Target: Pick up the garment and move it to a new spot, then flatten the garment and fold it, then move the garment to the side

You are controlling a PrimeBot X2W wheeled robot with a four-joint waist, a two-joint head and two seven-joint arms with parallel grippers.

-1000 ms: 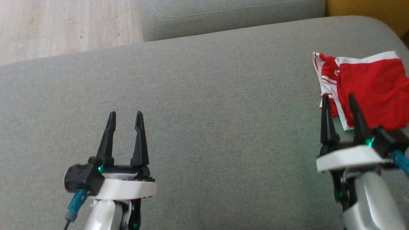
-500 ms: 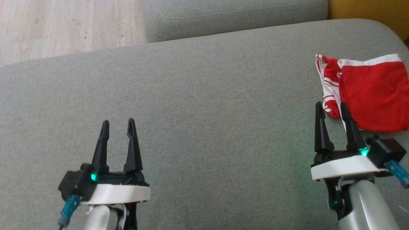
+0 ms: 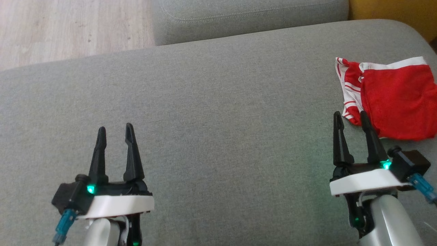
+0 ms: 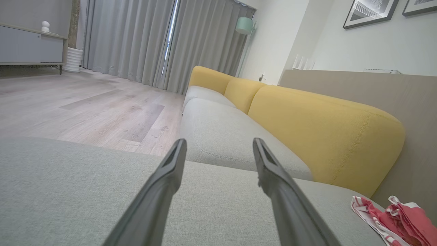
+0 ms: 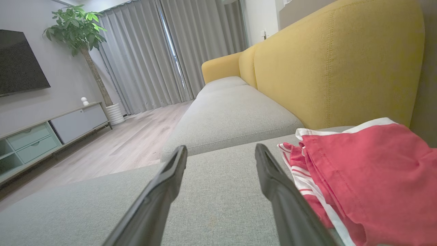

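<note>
The red garment [image 3: 396, 99] with white trim lies at the right end of the grey sofa cushion [image 3: 222, 102]. The right gripper [image 3: 350, 116], fingers spread and empty, sits just beside the garment's near-left corner. The left gripper [image 3: 115, 128], equally wide and empty, is well apart.

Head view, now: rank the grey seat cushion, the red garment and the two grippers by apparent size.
1. Grey seat cushion, by far.
2. Red garment, partly cut by the frame edge.
3. Left gripper and right gripper: alike, not ranked. They sit nearer the camera, so their margin below the garment is unsure.
</note>
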